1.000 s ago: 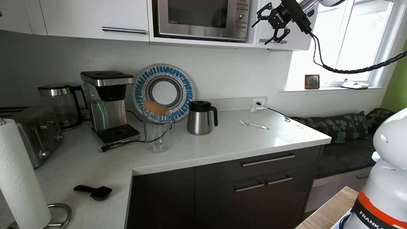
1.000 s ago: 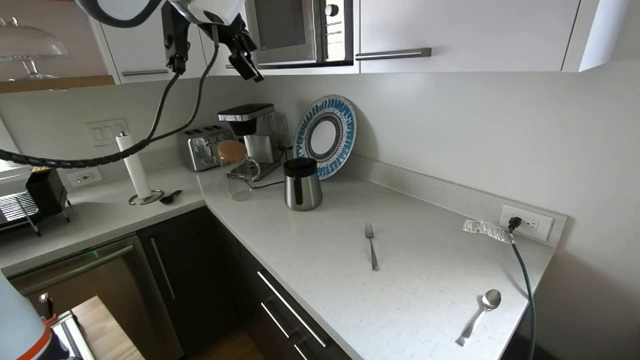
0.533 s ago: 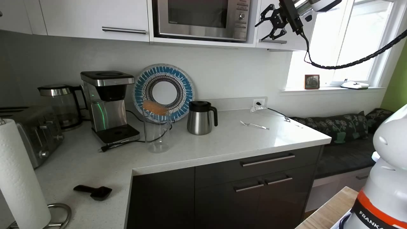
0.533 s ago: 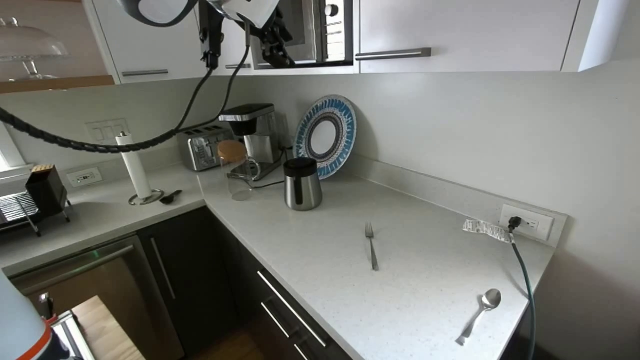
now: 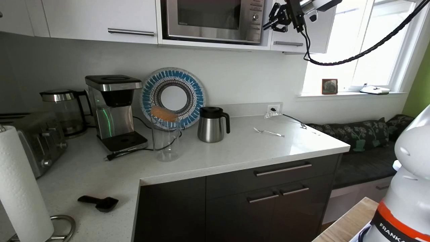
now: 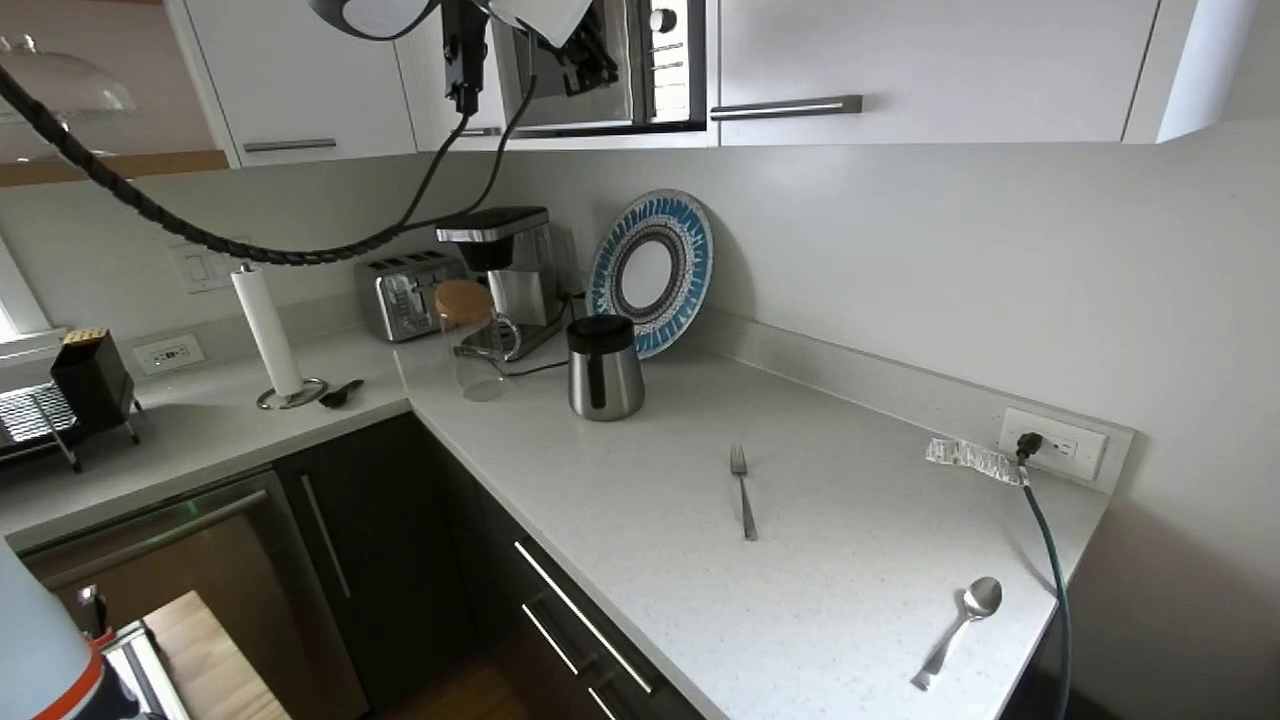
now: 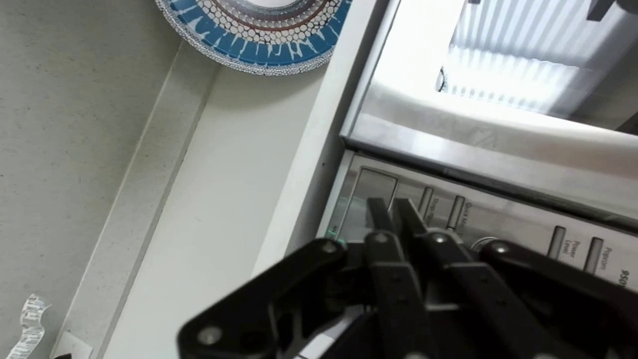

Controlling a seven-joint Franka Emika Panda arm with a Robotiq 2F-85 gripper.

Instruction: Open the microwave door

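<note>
A paper roll (image 5: 23, 188) stands at the left edge of the worktop (image 5: 245, 153) in an exterior view, with a toaster (image 5: 38, 143) just behind it. A glass pot (image 5: 65, 114) is set toward the back edge. A black scoop (image 5: 102, 203) lies left of the inner front corner. A coffee maker (image 5: 117, 119) stands behind the scoop, near the back edge, followed by a glass jar (image 5: 166, 137) with a cork lid (image 5: 164, 113) and a round plate (image 5: 197, 97) tilted against the wall (image 5: 248, 77) at the back edge. The microwave door (image 5: 208, 15) is located above the back edge, between white cabinets (image 5: 97, 16), and is found closed; its top is out of view. A steel jug (image 5: 211, 127) stands below the door, beside the plate. The control panel (image 5: 255, 23) adjoins the door on the right. The claw (image 7: 391, 203) is in front of this panel in the wrist view, clenched, its fingertips (image 7: 407, 213) close together with a narrow gap; whether they touch the panel cannot be determined. A fork (image 5: 271, 132) lies between the jug and the worktop's right edge; a spoon (image 6: 982, 598) lies nearer that edge
</note>
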